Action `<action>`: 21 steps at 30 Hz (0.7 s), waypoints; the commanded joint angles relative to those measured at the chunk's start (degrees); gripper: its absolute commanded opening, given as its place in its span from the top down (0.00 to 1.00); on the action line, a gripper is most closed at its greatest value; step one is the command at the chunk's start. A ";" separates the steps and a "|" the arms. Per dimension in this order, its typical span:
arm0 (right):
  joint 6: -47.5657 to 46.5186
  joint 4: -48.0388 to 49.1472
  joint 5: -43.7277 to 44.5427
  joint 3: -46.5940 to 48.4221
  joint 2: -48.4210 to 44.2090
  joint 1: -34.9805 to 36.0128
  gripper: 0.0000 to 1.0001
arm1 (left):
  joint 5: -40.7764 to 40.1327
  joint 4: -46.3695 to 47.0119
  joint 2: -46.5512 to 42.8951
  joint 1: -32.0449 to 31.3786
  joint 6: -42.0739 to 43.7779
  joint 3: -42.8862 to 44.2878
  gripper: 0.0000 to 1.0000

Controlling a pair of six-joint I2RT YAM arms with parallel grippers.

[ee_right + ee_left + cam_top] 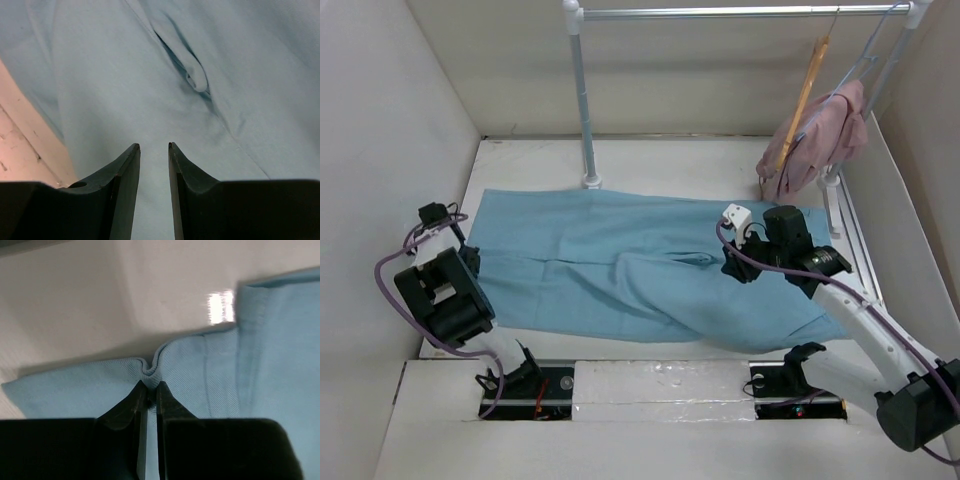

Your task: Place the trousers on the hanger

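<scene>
Two-armed reach onto large light blue fabric trousers (pixel 620 265): pinching an edge fold tight in left gripper (pixel 150 390); hovering with right gripper (pixel 154 147) narrowly parted, empty

Soft, even light from above fills the top view. The white walls (pixel 380 120) bounce it, so shadows under the arms are faint and the trousers (pixel 620 265) show only shallow fold shading. In the left wrist view a bright rectangular glare, slightly smeared, sits on the glossy tabletop (pixel 75 315). The left claw (pixel 150 390) and right claw (pixel 154 147) read as near-black, underexposed, soft-edged shapes. In the right wrist view one fold holds a deep shadow.
</scene>
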 commanded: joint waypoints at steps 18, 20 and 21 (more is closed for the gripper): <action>1.05 5.27 -6.06 1.28 -2.30 -3.75 0.64 | -2.92 -4.09 -4.65 1.82 5.61 6.44 0.38; 1.05 5.54 -5.89 0.75 -3.53 -2.35 0.64 | -4.67 -5.15 -8.95 1.83 4.92 4.60 0.39; 1.05 5.45 -5.71 0.66 -3.88 -1.82 0.63 | -5.28 -5.06 -11.93 1.83 4.39 2.85 0.41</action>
